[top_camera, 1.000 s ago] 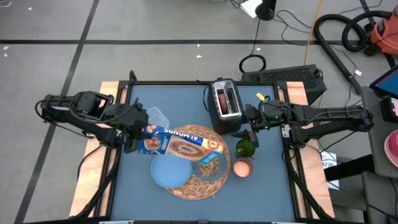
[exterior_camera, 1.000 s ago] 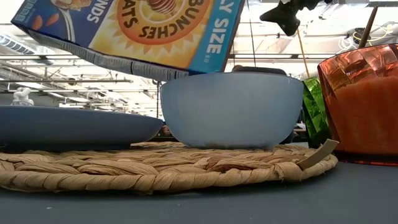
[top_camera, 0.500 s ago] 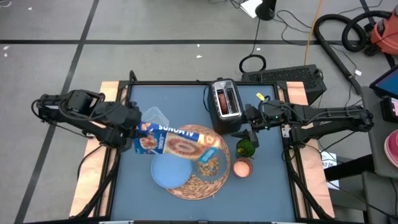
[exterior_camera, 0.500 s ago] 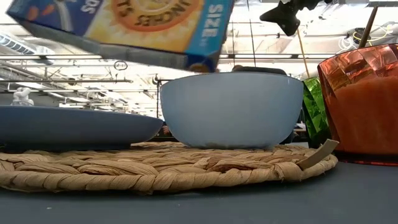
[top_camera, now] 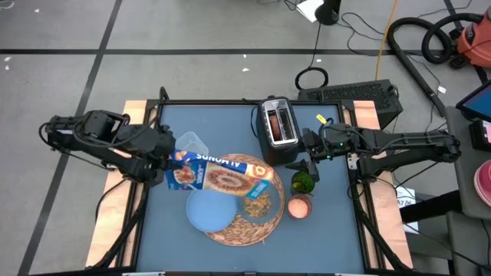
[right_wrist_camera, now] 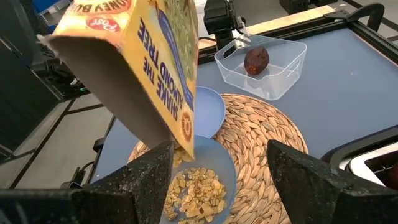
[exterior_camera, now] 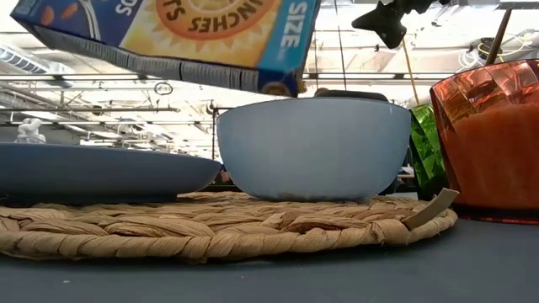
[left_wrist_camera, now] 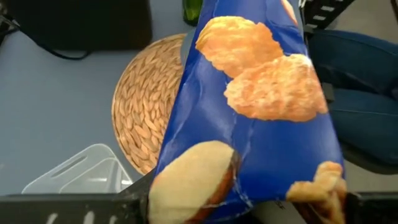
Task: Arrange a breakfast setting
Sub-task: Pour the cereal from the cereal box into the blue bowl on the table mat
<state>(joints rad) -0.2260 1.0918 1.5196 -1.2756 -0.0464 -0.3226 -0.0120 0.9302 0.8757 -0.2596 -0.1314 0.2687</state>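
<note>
My left gripper (top_camera: 169, 163) is shut on a blue and yellow cereal box (top_camera: 222, 175), held tipped over the bowl (top_camera: 258, 202). Tan cereal (right_wrist_camera: 196, 190) lies in the bowl and falls from the box's open end (right_wrist_camera: 181, 146). The bowl and a light-blue plate (top_camera: 205, 213) sit on the round straw mat (top_camera: 234, 230). The orange-pink cup (top_camera: 299, 205) stands just right of the mat. A small dark-red fruit (right_wrist_camera: 256, 60) lies in the clear tub (top_camera: 192, 143). My right gripper (top_camera: 311, 167) is open and empty beside the toaster. The bagel is in the toaster's slot. My left gripper pinches the cereal box at its closed end (left_wrist_camera: 186, 193), one finger (left_wrist_camera: 134, 199) on each side. The fingers slant down from the table's left side and lie along the box. The box is lifted clear, its open end lower, over the bowl.
A black-and-silver toaster (top_camera: 278, 130) stands at the far side, behind the mat. A green glass object (top_camera: 303, 182) stands between the toaster and the cup, under my right gripper. The clear tub sits close beside my left gripper.
My left gripper has drawn a little toward the table's left edge with the cereal box. The box's open end has stayed over the bowl. More cereal now shows in the bowl.
</note>
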